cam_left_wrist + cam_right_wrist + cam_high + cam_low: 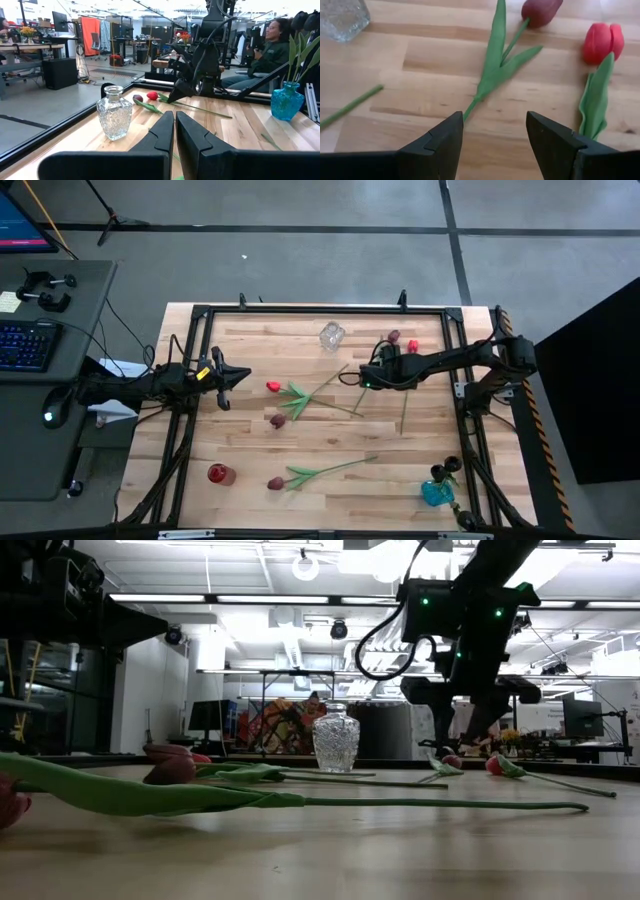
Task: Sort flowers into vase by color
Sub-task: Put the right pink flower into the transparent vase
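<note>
A clear glass vase (332,336) stands near the far edge. Beside it a maroon tulip (394,337) and a red tulip (412,346) lie flat on the table. My right gripper (384,352) hovers open just above them. In the right wrist view its fingers stand on either side of the maroon tulip's stem end (470,107), and the red head (602,40) lies further off to one side. Three more tulips lie mid-table: a red one (272,386) and two maroon ones (278,420) (275,482). My left gripper (222,380) waits shut, raised at the table's left.
A small red vase (220,474) stands near the front left. A blue vase (437,492) with green stems in it stands at the front right. A black frame (300,310) rims the table. A person (270,45) sits beyond the table's right side.
</note>
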Tool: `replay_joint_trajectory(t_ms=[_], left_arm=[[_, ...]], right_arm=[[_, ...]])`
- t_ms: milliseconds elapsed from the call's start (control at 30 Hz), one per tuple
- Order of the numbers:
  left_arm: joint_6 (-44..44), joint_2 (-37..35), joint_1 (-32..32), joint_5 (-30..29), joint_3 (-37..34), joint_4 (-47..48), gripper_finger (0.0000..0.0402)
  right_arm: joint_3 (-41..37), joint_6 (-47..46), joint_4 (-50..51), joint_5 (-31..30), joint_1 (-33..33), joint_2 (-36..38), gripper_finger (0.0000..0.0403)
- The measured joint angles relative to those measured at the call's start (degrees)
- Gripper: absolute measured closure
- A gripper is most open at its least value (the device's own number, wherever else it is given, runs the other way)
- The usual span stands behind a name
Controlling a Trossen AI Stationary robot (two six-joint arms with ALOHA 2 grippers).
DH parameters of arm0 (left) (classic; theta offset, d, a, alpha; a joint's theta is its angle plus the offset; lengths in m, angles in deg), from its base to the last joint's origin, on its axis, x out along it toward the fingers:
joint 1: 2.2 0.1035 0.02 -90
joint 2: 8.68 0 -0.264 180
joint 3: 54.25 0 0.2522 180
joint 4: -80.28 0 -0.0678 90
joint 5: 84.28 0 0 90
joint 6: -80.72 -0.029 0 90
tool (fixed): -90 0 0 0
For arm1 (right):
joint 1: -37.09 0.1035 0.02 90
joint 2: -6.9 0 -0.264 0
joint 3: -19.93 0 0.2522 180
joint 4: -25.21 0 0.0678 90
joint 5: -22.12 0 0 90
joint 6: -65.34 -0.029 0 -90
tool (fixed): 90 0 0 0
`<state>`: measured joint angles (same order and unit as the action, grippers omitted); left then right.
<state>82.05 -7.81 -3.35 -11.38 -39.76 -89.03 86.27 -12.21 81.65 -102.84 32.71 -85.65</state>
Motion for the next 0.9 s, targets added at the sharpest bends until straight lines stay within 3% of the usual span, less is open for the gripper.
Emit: replay_joint_trajectory(t_ms=[367,567,700,800,900], left_arm=[[0.0,0.0,0.0,0.0,0.0,0.0,0.0394],[0.0,0.0,0.0,0.0,0.0,0.0,0.0394],[0.0,0.0,0.0,0.0,0.0,0.0,0.0394],[0.0,0.0,0.0,0.0,0.0,0.0,0.0394],[0.0,0.0,0.0,0.0,0.0,0.0,0.0394]], right_arm=[[3.3,7.1,1.6,1.0,-2.0,0.0,0.0197],[6.1,1.0,14.8,1.2,-2.0,0.0,0.0197],[3.2,-4.4,20.0,4.7,-2.0,0.0,0.0197],[-0.7,-6.0,19.5,9.8,-2.4,0.0,0.0197],[-4.5,-7.3,17.9,10.0,-2.4,0.0,0.0197]])
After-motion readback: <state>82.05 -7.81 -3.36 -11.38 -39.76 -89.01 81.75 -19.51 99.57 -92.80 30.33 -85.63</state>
